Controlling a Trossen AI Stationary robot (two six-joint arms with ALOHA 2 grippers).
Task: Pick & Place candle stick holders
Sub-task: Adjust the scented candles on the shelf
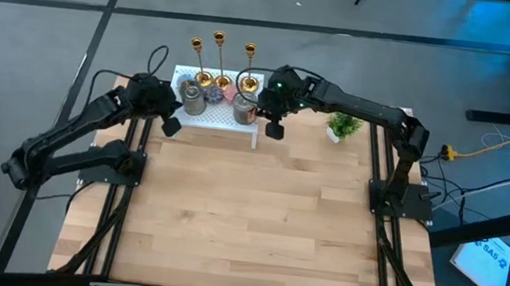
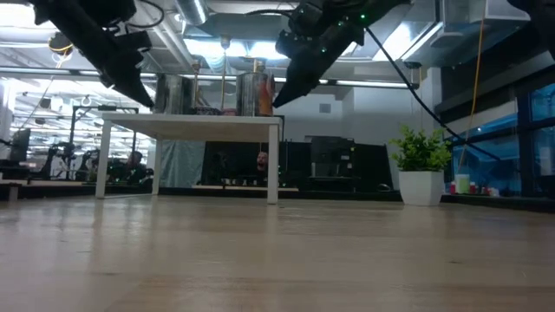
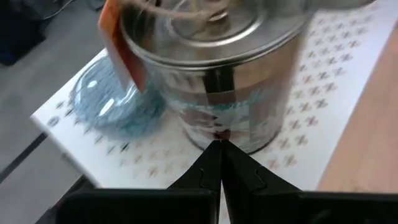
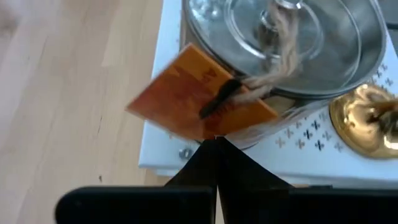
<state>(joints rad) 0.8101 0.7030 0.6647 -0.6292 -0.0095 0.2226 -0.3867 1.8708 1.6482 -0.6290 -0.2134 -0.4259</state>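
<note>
Candle stick holders, three of them in shiny gold, stand in a row at the upper centre of the high view: one at the left (image 1: pixel 195 57), one in the middle (image 1: pixel 217 55) and one at the right (image 1: pixel 249 63), all along the far edge of the small white table (image 1: pixel 224 126). You will see each has a thin tall stem on a round flared base with a small cup on top. I judge them stiff and fairly light but top-heavy and slick, so a careless nudge could tip one into its neighbour.

Your left gripper (image 1: pixel 171 125) hangs at the near left corner of that white table, fingers pressed together and holding nothing; its wrist view looks straight at a silver tin (image 3: pixel 211 74) with a blue disc (image 3: pixel 109 102) beside it. Your right gripper (image 1: pixel 273 128) sits off the table's near right corner, likewise closed and empty, facing the other silver tin (image 4: pixel 286 56) with its orange tag (image 4: pixel 193 96); a gold base (image 4: pixel 364 127) shows just beyond. A potted plant (image 1: pixel 342 127) stands to the right, apart from all this.

You would have to open a gripper first. I would take hold low on a stem, just above the base, with the pads square to it, and reach past the tins rather than over them.
</note>
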